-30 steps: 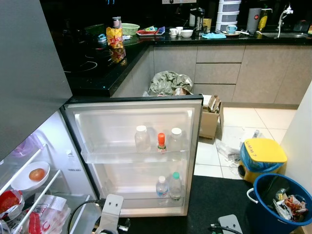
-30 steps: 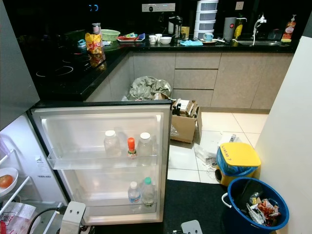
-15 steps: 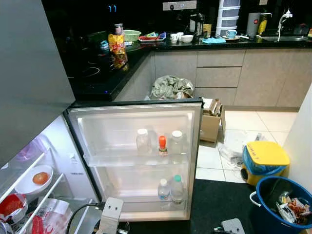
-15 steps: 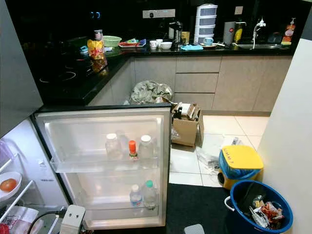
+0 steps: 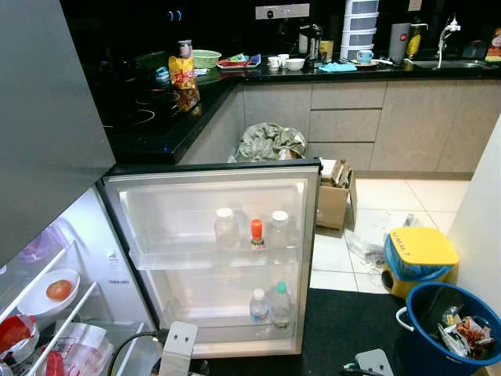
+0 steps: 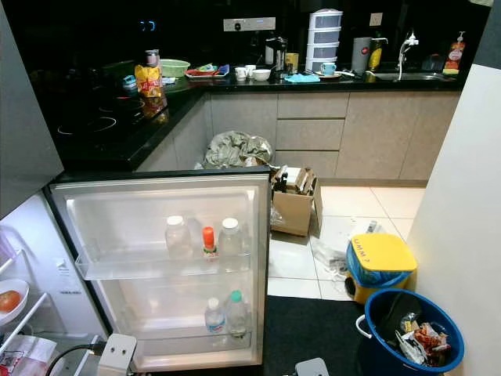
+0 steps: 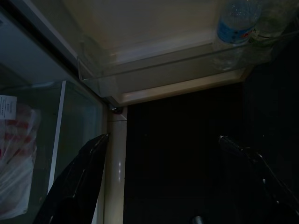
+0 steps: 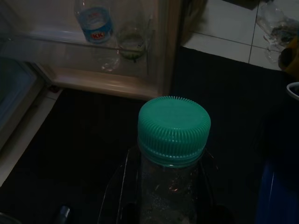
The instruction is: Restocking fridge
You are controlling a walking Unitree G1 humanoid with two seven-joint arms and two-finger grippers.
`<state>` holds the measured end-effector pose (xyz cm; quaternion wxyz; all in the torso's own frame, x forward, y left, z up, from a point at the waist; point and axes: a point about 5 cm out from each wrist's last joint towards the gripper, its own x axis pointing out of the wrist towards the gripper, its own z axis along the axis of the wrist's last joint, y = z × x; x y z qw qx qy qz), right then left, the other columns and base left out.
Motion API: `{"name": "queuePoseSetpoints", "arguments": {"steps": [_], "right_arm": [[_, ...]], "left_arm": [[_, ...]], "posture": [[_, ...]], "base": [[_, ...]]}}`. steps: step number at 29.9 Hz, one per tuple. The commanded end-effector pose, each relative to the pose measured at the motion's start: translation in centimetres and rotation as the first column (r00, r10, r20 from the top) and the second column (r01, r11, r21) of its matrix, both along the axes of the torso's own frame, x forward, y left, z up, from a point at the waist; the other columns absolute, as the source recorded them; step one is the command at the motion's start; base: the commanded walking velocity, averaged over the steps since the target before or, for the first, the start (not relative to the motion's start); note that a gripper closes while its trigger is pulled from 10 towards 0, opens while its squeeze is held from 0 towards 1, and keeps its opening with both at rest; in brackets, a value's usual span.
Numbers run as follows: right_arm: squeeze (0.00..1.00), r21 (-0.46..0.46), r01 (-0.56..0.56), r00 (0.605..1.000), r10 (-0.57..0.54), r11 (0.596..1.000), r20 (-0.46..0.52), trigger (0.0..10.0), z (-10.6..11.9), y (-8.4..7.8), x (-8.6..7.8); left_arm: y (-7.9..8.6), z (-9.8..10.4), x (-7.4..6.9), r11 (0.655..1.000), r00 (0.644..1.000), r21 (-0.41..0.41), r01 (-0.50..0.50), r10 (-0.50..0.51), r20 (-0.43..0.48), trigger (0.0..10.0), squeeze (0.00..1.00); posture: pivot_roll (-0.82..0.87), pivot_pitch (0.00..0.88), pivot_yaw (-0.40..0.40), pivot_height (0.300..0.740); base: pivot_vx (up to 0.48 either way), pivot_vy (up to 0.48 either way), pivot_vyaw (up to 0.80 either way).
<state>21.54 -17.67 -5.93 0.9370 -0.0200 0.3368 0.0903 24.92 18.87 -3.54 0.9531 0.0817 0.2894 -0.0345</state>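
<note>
We stand before the open fridge door [image 5: 211, 235]. Our right gripper [image 8: 163, 196] is closed around a clear bottle [image 8: 170, 186] with a green cap [image 8: 174, 129], held low above the dark mat [image 5: 352, 325] near the door's bottom corner. Our left gripper [image 7: 159, 186] hangs beside the fridge's lower edge, fingers spread apart and holding nothing. On the door's upper shelf [image 5: 211, 257] stand two white-capped bottles [image 5: 225, 227] with an orange-capped one [image 5: 256, 233] between them. The lower shelf [image 5: 235, 317] carries a water bottle [image 5: 259, 304] touching a green-capped bottle [image 5: 280, 301], toward its outer end.
</note>
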Motion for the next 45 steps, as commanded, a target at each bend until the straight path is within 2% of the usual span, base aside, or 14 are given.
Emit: {"name": "queuePoseSetpoints", "arguments": {"steps": [1,31,37,45], "right_arm": [[0.0,0.008,-0.007,1.0,0.006,1.0,0.011,10.0,0.2,0.3,0.3],[0.0,0.014,-0.012,1.0,0.012,1.0,0.005,10.0,0.0,0.4,0.0],[0.0,0.015,-0.009,1.0,0.009,1.0,-0.003,10.0,-0.2,0.3,-0.4],[0.0,0.018,-0.006,1.0,0.006,1.0,-0.003,10.0,-0.3,0.1,-0.7]], "left_arm": [[0.2,-0.3,-0.5,1.0,1.0,0.0,-0.009,0.009,-0.013,10.0,0.0],[0.0,0.0,-0.1,1.0,1.0,-0.013,-0.004,0.005,0.019,10.0,0.0],[0.0,0.1,-0.3,1.0,0.999,-0.025,-0.005,0.007,0.051,10.0,0.0],[0.3,0.1,-0.5,0.999,0.998,-0.049,-0.018,0.021,0.051,10.0,0.0]], "posture": [[-0.04,0.024,0.029,0.74],[-0.04,0.038,0.033,0.74],[-0.04,0.041,0.033,0.74],[-0.04,0.045,0.033,0.74]], "base": [[0.0,0.0,0.0],[0.36,0.0,0.0],[0.0,0.0,0.0],[0.0,0.0,0.0]]}}
